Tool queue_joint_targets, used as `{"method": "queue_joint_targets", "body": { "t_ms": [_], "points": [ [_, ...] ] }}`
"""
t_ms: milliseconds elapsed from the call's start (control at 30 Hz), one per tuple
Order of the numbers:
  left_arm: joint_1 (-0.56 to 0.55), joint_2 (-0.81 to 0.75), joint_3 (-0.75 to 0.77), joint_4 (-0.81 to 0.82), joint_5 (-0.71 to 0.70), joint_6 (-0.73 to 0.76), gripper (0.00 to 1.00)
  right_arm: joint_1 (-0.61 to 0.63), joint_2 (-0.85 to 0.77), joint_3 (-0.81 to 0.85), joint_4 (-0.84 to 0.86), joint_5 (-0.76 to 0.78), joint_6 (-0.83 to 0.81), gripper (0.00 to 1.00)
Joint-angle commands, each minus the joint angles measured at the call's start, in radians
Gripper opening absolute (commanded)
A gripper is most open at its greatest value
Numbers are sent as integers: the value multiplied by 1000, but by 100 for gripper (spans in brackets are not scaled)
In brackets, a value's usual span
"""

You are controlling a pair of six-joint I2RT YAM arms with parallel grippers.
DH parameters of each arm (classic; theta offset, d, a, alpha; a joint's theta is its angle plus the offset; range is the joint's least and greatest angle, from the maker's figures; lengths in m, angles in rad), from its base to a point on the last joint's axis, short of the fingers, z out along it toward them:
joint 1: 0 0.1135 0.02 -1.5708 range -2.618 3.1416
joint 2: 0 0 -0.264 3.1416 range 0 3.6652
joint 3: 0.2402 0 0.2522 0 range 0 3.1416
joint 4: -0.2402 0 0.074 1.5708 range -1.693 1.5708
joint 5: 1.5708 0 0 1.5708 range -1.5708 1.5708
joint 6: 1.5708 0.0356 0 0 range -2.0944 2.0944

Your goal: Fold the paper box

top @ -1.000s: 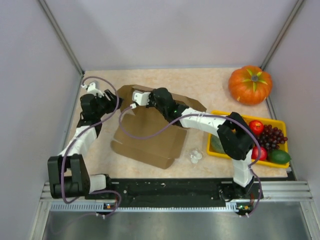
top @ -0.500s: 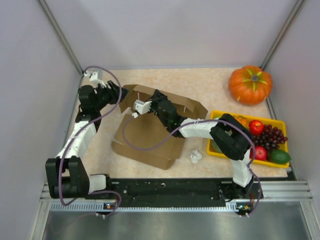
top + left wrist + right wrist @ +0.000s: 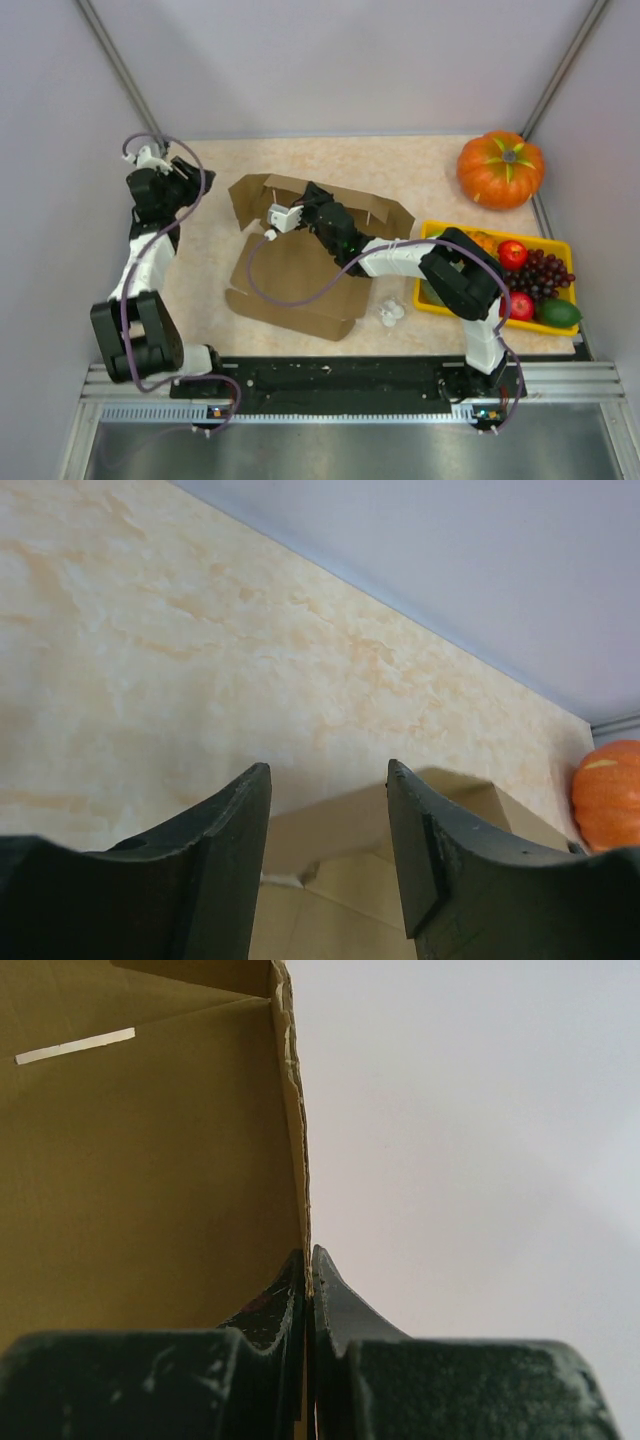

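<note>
The paper box is a brown cardboard sheet lying mid-table, with its back wall and left flap raised. My right gripper is shut on the top edge of the back wall. In the right wrist view the cardboard edge runs straight down into my closed gripper. My left gripper is open and empty, off to the left of the box and apart from it. In the left wrist view the gripper is part open, with the box seen beyond it.
An orange pumpkin sits at the back right and also shows in the left wrist view. A yellow tray holds fruit at the right. A small clear object lies near the box's front right corner. Grey walls enclose the table.
My left gripper has drawn back to the left, away from the box's left flap. My right gripper stays shut on the back wall, which stands more upright.
</note>
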Motion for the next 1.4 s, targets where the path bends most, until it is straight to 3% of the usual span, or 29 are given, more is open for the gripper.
{"method": "queue_joint_targets", "body": {
  "t_ms": [0,100,167,233,300,467,533,633,800,1000,1267,1367],
  "points": [
    [17,208,144,28,124,-43,51,8,-28,-24,65,-37,21,0],
    [14,280,166,114,277,-110,52,8,-13,-35,114,-24,-8,0],
    [4,231,99,228,291,-132,59,8,-8,-41,138,-22,-14,0],
    [-11,167,91,204,291,-106,61,8,-8,-50,151,-27,-16,0],
    [-43,89,45,128,238,-51,61,8,-11,-50,148,-33,-11,0],
    [-137,-207,-76,31,-90,21,60,8,-7,-36,123,-42,-2,0],
    [-202,-278,-151,107,-107,113,50,8,-14,-35,114,-48,12,0],
    [-284,-249,-146,83,-121,283,42,9,-36,-41,89,-68,32,0],
    [-295,-160,-121,84,-52,417,49,9,-47,-47,77,-85,46,0],
    [-299,-114,-182,167,-8,443,45,6,-53,-49,62,-97,61,0],
    [-359,-40,-161,229,-55,507,49,5,-60,-49,48,-106,75,0],
    [-373,-5,-156,268,-138,512,37,5,-60,-49,54,-106,83,0]
  ]
}}
